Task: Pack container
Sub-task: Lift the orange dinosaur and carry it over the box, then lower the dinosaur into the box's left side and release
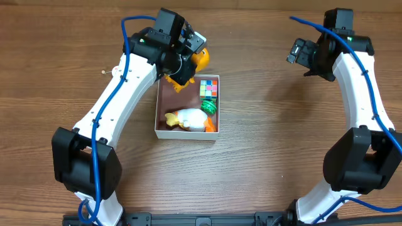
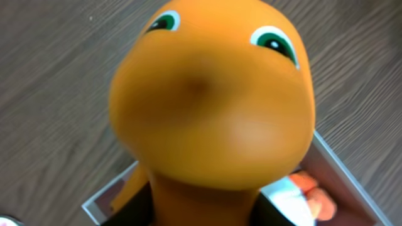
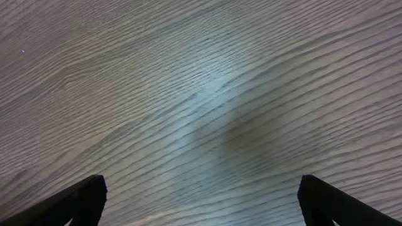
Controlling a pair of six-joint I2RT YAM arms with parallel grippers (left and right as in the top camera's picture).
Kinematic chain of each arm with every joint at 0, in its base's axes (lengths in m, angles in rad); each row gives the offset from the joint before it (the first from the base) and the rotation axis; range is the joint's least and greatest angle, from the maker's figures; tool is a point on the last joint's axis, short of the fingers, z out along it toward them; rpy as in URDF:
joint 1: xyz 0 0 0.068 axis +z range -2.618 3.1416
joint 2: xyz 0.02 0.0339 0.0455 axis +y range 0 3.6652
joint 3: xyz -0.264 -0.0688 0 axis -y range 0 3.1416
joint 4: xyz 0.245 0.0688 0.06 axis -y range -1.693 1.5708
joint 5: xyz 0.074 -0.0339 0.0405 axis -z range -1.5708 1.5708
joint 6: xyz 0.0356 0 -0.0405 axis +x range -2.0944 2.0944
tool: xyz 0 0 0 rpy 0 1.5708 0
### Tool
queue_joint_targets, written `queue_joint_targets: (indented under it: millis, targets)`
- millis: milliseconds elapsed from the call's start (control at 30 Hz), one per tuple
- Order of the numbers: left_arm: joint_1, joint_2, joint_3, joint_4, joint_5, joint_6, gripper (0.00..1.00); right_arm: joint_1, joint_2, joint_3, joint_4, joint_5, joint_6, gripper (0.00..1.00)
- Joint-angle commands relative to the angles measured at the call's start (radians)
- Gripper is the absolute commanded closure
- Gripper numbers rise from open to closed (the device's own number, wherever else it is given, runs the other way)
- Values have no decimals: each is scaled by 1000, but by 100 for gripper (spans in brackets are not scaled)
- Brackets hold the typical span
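The container [image 1: 161, 132] is a shallow white-walled box with a dusty-pink inside at the table's middle. In it lie a colourful cube [image 1: 210, 87], a green toy [image 1: 209, 107] and a white-and-orange duck toy [image 1: 188, 119]. My left gripper [image 1: 183, 66] is shut on an orange big-eyed toy [image 1: 200, 59] and holds it over the box's far edge. In the left wrist view the orange toy [image 2: 213, 94] fills the frame, with the box rim [image 2: 100, 204] below it. My right gripper [image 1: 299, 53] is open and empty over bare table at the far right; its fingertips [image 3: 201, 204] stand wide apart.
The wooden table [image 1: 264, 157] surrounds the box. A small speck [image 1: 102, 72] lies at the far left.
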Motion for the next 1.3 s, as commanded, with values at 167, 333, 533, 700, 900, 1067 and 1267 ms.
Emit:
queue_joint_targets:
  millis: [167,333,533,700,900,1067,1267]
  targets:
    - [0,4,26,-56,-14,440,74,0,-15,-2,7,2,4,0]
    - [0,4,25,-189,-14,754,59,0,-15,-2,7,2,4,0]
    - [6,4,25,-146,-33,785,57,0,-15,-2,7,2,4,0]
    - [18,4,25,-125,-39,785,0,0,-15,-2,7,2,4,0]
    - [18,4,25,-91,-42,784,0,0,-15,-2,7,2,4,0]
    - [18,4,32,22,-48,658,0,0,-15,-2,7,1,4,0]
    - [18,9,32,76,-11,569,0,0,-15,-2,7,2,4,0]
